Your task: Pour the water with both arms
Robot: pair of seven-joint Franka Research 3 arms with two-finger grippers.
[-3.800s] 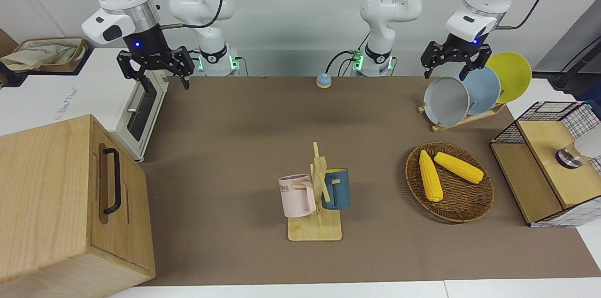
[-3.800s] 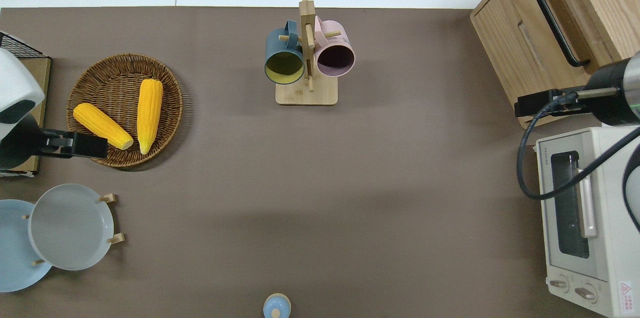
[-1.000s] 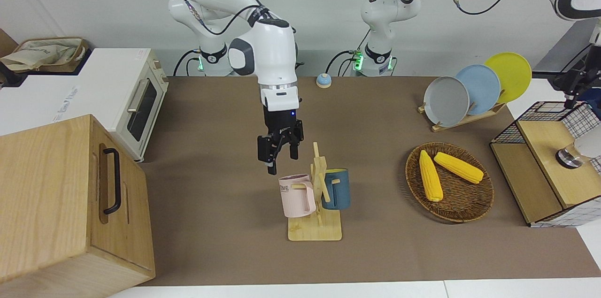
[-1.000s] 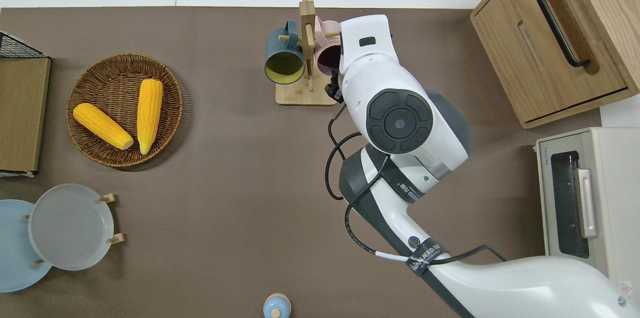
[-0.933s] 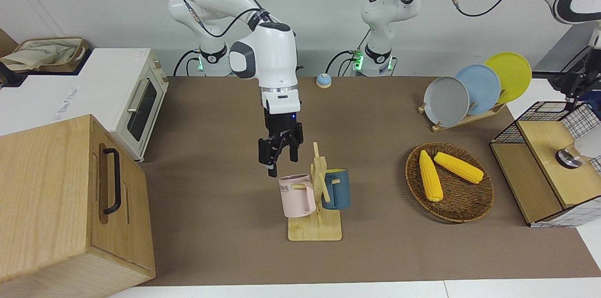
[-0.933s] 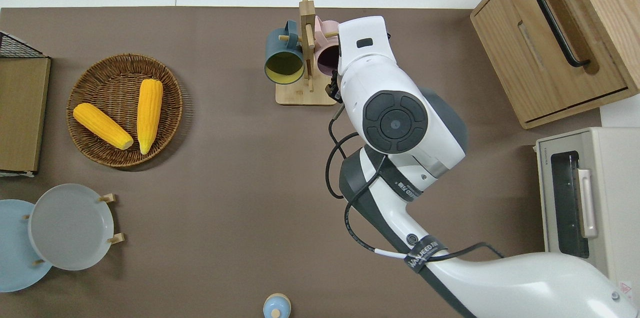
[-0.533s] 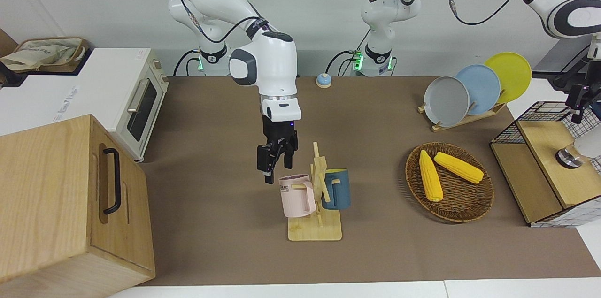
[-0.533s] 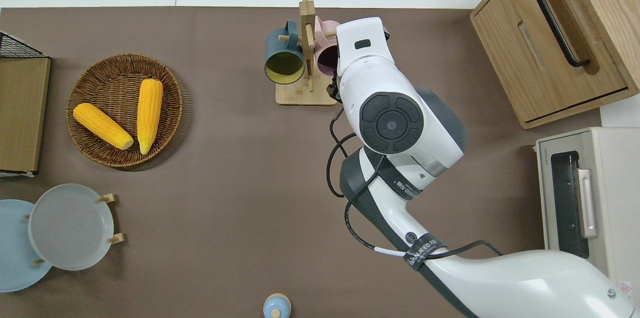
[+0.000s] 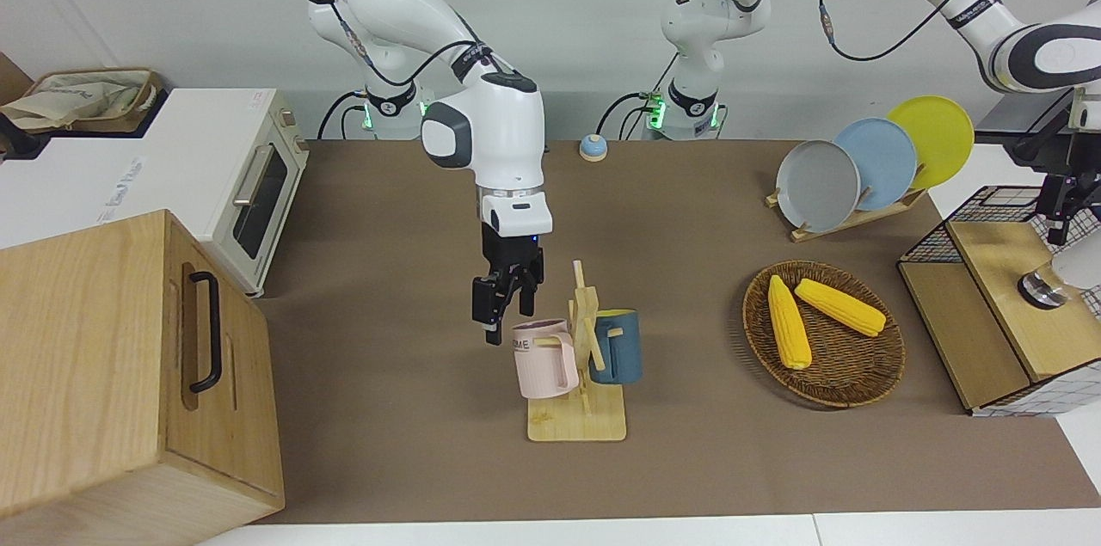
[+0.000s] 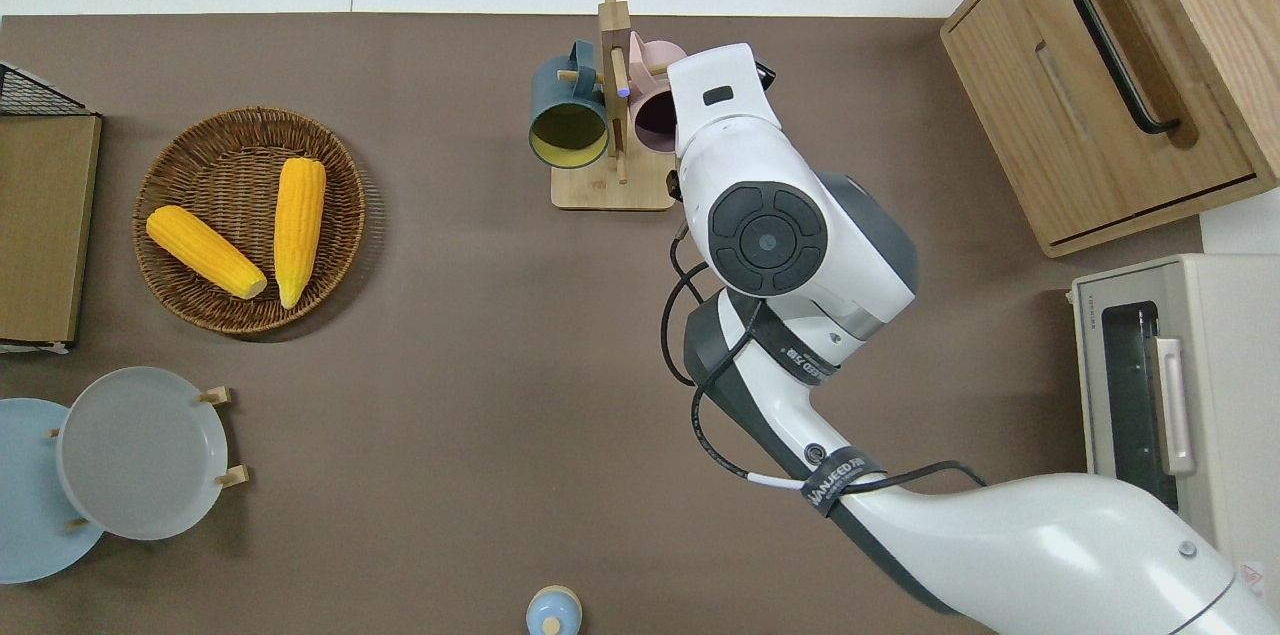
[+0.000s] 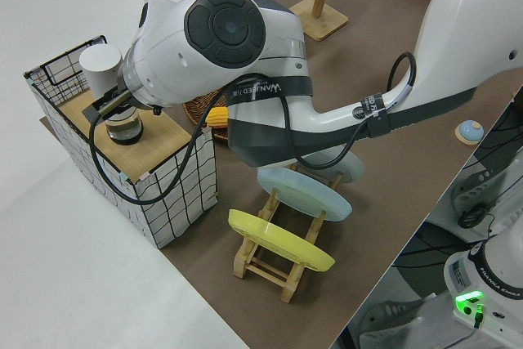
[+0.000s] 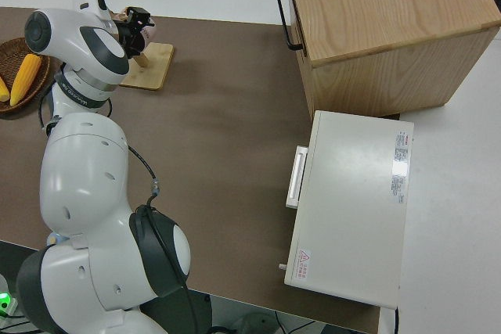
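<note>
Right tool (image 9: 507, 309) open, hanging just beside pink mug (image 9: 542, 358) on rack (image 9: 581, 357), mid table w/ blue mug (image 9: 617, 346). My left tool (image 9: 1067, 200) over wire crate (image 9: 1015, 297) by the cup (image 11: 104, 66); can't tell its fingers.

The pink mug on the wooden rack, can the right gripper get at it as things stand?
Probably yes. The right gripper hangs open, close by the pink mug, and nothing stands between them. The mug's handle is hooked on a peg of the wooden rack, so it must come off that.
</note>
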